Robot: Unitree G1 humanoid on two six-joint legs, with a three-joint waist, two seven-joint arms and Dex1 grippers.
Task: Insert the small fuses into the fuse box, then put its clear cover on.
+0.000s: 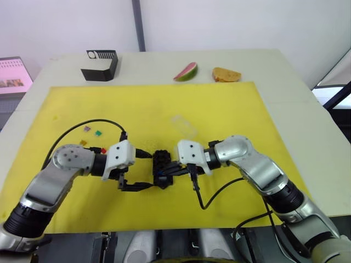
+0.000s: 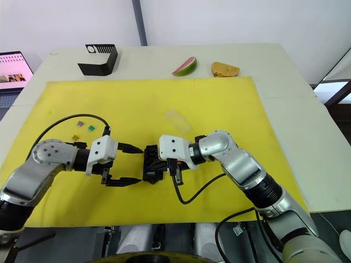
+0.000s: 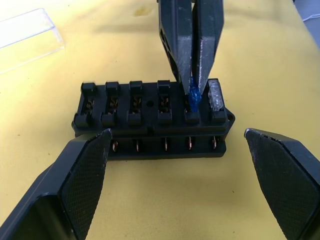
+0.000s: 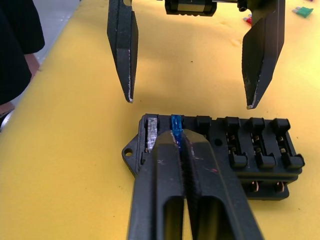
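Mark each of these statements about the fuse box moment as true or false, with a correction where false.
1. The right gripper pinches a blue fuse at the fuse box. True.
2. The left gripper is shut. False: its fingers stand wide apart.
3. A grey fuse already sits in the end slot. True.
4. The clear cover is on the fuse box. False: it lies apart on the yellow mat.

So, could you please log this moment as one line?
right gripper shut on blue fuse, at fuse box slot | left gripper open | clear cover off
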